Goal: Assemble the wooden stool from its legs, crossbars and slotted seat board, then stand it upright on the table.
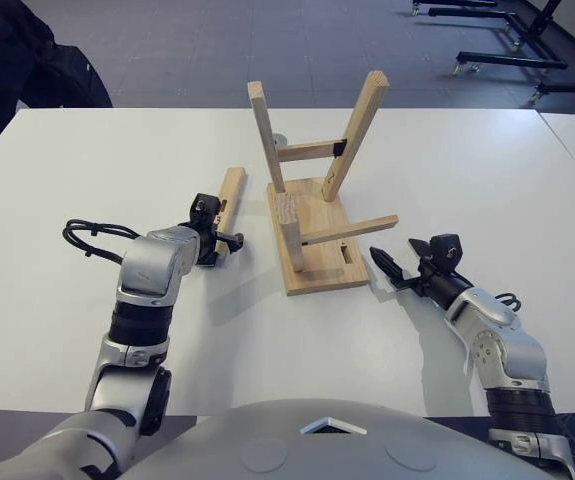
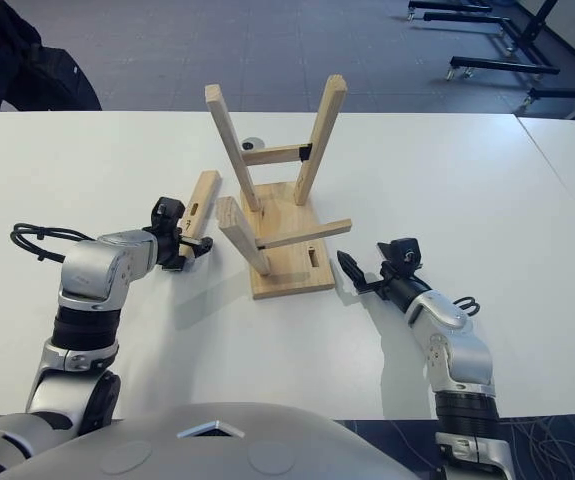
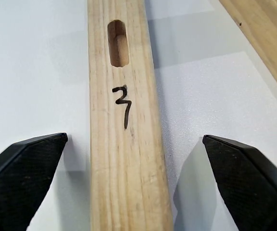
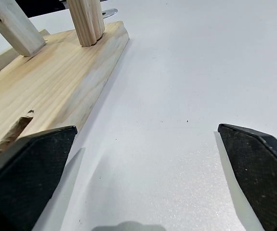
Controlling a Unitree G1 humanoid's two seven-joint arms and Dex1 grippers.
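The slotted seat board (image 1: 315, 276) lies flat on the white tabletop (image 1: 487, 180) at the centre of the left eye view. Three legs stand up from it. The two far legs (image 1: 267, 135) and (image 1: 358, 128) lean apart toward the top of the frame and are joined by a short crossbar (image 1: 307, 151). The near leg (image 1: 289, 232) rises at the board's left edge. A second crossbar (image 1: 353, 230) runs from it to the right, with its far end free above the board.

A loose leg (image 1: 231, 190) lies flat on the tabletop just left of the board. The left arm comes up from the lower left of the frame, bent at the elbow, with its forearm turned right. The left gripper (image 1: 221, 240) sits at the near end of this leg. In the left wrist view its fingers (image 3: 22, 168) are spread wide, one on each side of the leg and not touching it. A slot (image 3: 118, 43) and a dark handwritten mark show on the wood.

The right arm rises from the lower right, forearm pointing up and left. The right gripper (image 1: 382, 270) is low over the tabletop just beside the board's near right corner. Its fingers (image 4: 254, 163) are wide apart and hold nothing.

A black cable (image 1: 89, 238) loops out from the left arm's wrist, above the tabletop.
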